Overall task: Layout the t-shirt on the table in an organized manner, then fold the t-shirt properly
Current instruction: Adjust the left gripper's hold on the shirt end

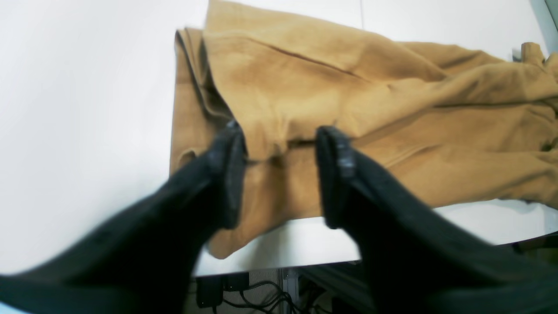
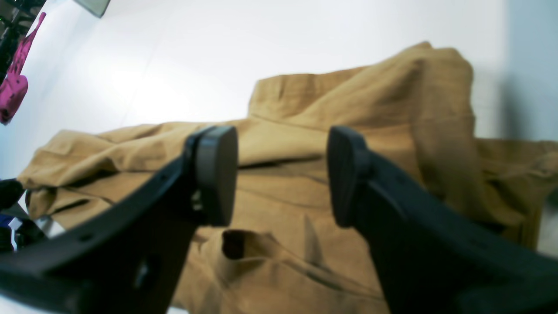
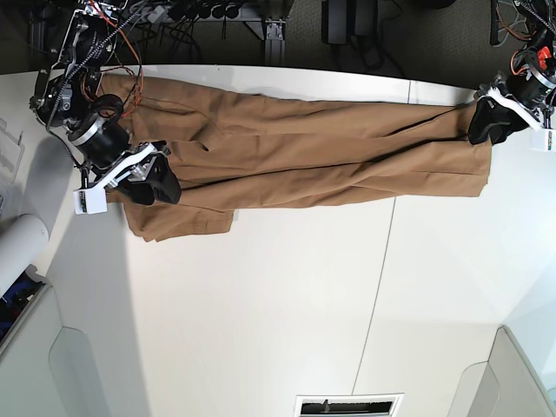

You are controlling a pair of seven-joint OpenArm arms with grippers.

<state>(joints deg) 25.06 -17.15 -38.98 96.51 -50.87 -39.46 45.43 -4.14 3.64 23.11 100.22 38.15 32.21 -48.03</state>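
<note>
On my left wrist view, the left gripper (image 1: 279, 174) hangs spread apart, its fingers (image 1: 229, 174) over the folded edge of the shirt (image 1: 348, 109), nothing pinched between them that I can see. The shirt fills the centre and right of the frame on the table (image 1: 78, 109); cables (image 1: 257, 298) show under the table edge at the bottom.

On my right wrist view, the right gripper (image 2: 281, 174) is also spread, empty, above rumpled shirt (image 2: 348, 113) folds. A pink object (image 2: 15, 83) sits at the far left edge.

On the base view, the shirt (image 3: 304, 161) lies stretched across the upper part of the table (image 3: 261, 313), near its far edge. The right gripper (image 3: 155, 187) is at the shirt's left end, the left gripper (image 3: 488, 122) at its right end. A white cylinder (image 3: 19, 248) lies at the left edge, and wires (image 3: 122, 35) trail over the upper left arm.
</note>
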